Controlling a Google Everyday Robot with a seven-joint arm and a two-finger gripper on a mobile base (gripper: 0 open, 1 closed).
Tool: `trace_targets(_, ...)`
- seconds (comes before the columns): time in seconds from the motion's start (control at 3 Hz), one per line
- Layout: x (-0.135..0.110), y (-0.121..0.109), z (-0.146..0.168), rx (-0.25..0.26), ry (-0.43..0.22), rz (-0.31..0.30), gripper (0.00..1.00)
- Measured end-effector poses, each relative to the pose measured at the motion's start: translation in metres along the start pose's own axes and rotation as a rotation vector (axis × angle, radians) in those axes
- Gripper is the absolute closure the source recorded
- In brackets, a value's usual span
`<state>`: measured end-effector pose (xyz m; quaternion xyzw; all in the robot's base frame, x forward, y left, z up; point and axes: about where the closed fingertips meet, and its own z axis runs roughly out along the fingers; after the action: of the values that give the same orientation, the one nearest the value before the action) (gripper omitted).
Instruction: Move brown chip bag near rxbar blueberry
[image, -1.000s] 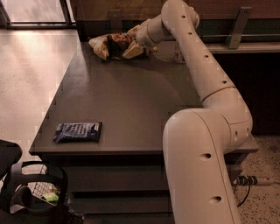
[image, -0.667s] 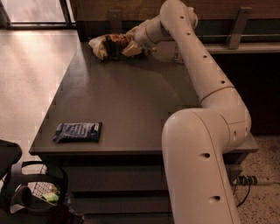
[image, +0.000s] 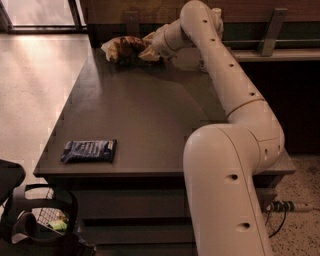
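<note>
The brown chip bag (image: 124, 48), dark brown with pale ends, lies at the far left corner of the dark table (image: 150, 115). My gripper (image: 149, 50) is at the bag's right end, touching or overlapping it; the arm reaches there from the lower right across the table. The rxbar blueberry (image: 89, 150), a flat navy wrapper, lies near the table's front left edge, far from the bag.
A pale clear object (image: 204, 60), perhaps a bottle, is partly hidden behind the arm at the back right. A shelf and rail (image: 280, 47) run along the back. A dark wire basket (image: 45, 220) sits on the floor at the front left.
The bag and the gripper have shifted slightly toward the far edge; the rxbar has not moved.
</note>
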<state>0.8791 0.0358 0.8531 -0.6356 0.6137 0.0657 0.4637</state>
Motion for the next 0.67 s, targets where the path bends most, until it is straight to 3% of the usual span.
trace_targets(0.67,-0.017,-0.008,-0.024,0.004,0.009,-0.029,1.00)
